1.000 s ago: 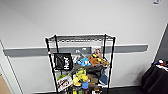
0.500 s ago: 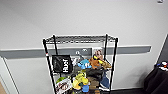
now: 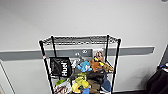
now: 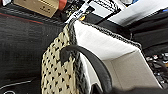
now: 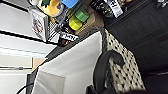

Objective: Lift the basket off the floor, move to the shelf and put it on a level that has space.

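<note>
Grey wall w/ dark rail behind tall black wire shelf (image 3: 79, 65); top wire-grid level (image 3: 80, 40) bare, straight ahead. Cream speckled woven basket (image 4: 100, 57) hangs below both wrists by loop handles, over dark carpet floor (image 4: 22, 50). Finger state: both nearly closed, clamped on the handles.

The cream, dark-speckled basket (image 4: 60, 72) — white-lined, dark loop handle arched at its rim — hangs above dark carpet (image 4: 22, 50) near the black wire shelf (image 3: 80, 62), its top tier (image 3: 80, 40) bare.

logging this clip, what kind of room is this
Likely an office or lab storage corner, though that is a guess. A plain grey wall with a darker rail, dark carpet floor, and a black wire shelf crammed with toys and a Huel bag suggest it.
</note>
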